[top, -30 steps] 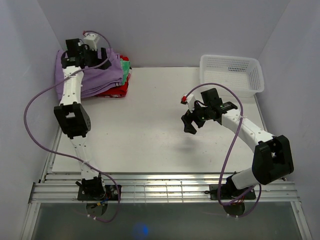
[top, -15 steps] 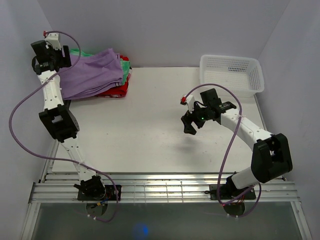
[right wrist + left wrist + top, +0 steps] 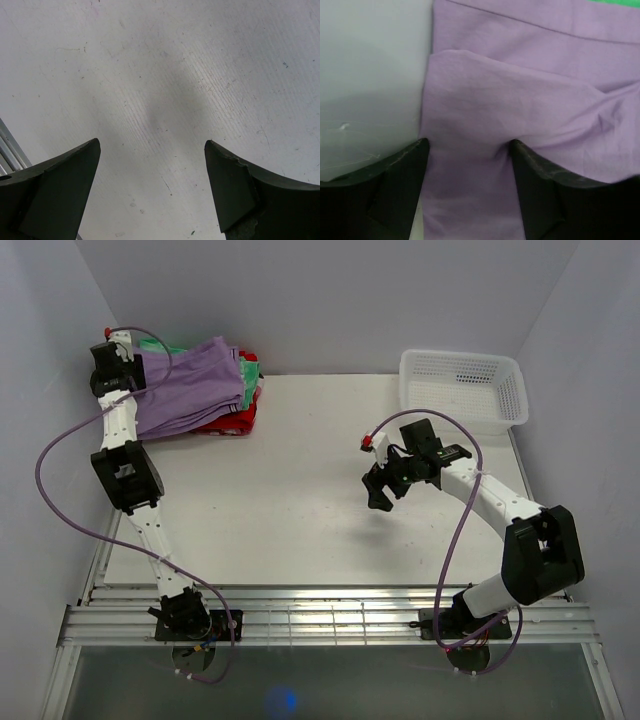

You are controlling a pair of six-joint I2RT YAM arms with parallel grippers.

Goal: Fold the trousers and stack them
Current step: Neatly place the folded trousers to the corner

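Note:
The lavender trousers (image 3: 195, 385) lie folded on top of a stack at the table's far left corner, and they fill the left wrist view (image 3: 530, 90). My left gripper (image 3: 127, 377) is at the stack's left edge. In its own view (image 3: 466, 150) the jaws stand apart with purple fabric lying between and under them, not pinched. My right gripper (image 3: 380, 490) hovers open and empty over the bare table right of centre, and its own view (image 3: 151, 147) shows only table surface.
Under the trousers lie a green-and-white garment (image 3: 251, 390) and a red garment (image 3: 232, 420). A white mesh basket (image 3: 465, 388) stands at the far right. The side wall is close to my left arm.
My left gripper left the top of the stack, swung out to the far left, then came back a little toward the stack's left edge. The right arm barely moved.

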